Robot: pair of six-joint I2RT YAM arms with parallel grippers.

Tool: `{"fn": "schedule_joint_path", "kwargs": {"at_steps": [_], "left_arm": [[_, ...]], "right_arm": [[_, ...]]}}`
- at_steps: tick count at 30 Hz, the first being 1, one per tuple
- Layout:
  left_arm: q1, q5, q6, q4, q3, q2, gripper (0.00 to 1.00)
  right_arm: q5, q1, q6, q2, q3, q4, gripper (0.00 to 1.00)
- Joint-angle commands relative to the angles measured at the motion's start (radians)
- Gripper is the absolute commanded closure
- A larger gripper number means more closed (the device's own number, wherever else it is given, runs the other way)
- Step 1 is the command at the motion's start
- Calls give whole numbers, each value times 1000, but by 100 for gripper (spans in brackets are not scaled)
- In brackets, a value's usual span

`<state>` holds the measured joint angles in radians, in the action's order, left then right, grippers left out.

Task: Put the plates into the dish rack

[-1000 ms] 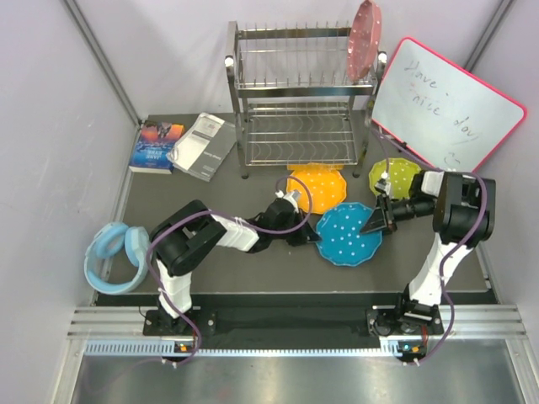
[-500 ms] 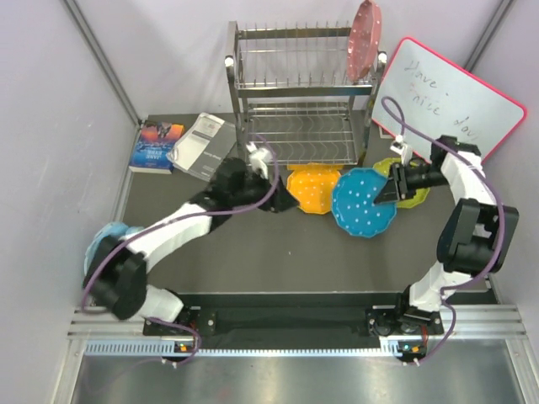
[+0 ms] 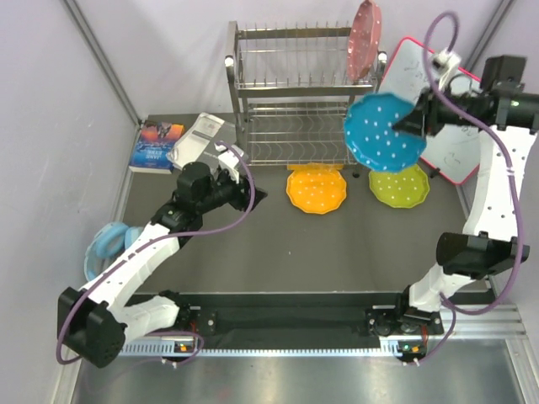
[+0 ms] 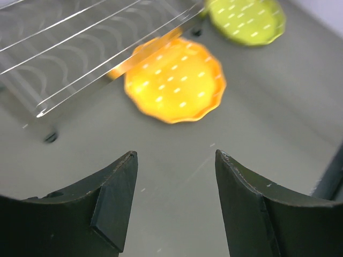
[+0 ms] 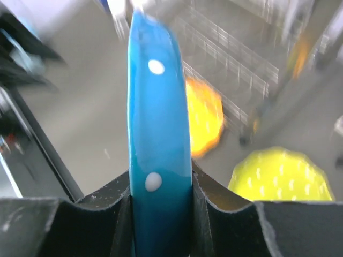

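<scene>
My right gripper point(image 3: 413, 119) point(image 5: 159, 176) is shut on the rim of the blue plate point(image 3: 379, 135) point(image 5: 158, 107). It holds the plate on edge in the air, just right of the dish rack point(image 3: 295, 93) point(image 5: 230, 48). A pink plate point(image 3: 365, 38) stands in the rack's top right slots. The orange plate point(image 3: 317, 188) point(image 4: 174, 80) and the yellow-green plate point(image 3: 399, 185) point(image 4: 246, 19) lie flat on the table in front of the rack point(image 4: 80, 48). My left gripper point(image 3: 255, 196) point(image 4: 176, 155) is open and empty, well above the table, left of the orange plate.
A pink-framed whiteboard point(image 3: 455, 101) leans at the back right, close behind my right arm. A book point(image 3: 156, 145) and a grey booklet point(image 3: 200, 147) lie left of the rack. A pair of pale blue headphones point(image 3: 109, 252) sits off the table's left edge.
My right arm has lifted the blue plate off the table and up beside the rack. My left arm has pulled back left from the orange plate, and its jaws have opened.
</scene>
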<state>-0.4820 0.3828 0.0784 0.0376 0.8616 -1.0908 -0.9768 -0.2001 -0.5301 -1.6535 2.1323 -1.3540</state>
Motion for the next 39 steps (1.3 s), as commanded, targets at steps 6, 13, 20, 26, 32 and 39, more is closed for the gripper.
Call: {"fn": "schedule_joint_path", "kwargs": {"at_steps": [6,13,20,26,32,39], "left_arm": [[43,-42,-129,-28,-78,52,36],[43,-55,-126,-30,-108,66,37],[45,-85,-108,-61,-130,71,37],[63,-91,-92,-62,-150,91,37],[103,-73,-46,-76,-176,121,37],[111,-56,-6,-122,-226,169,37]], "right_arm": [[-88,123,697,32,367,477,100],[322,302,673,0,497,542,100],[807,500,473,44,300,1037,100],[1400,746,133,-86,294,1458,100],[1580,807,52,-199,391,1674,100],[1650,834,-93,-232,382,1846,100]]}}
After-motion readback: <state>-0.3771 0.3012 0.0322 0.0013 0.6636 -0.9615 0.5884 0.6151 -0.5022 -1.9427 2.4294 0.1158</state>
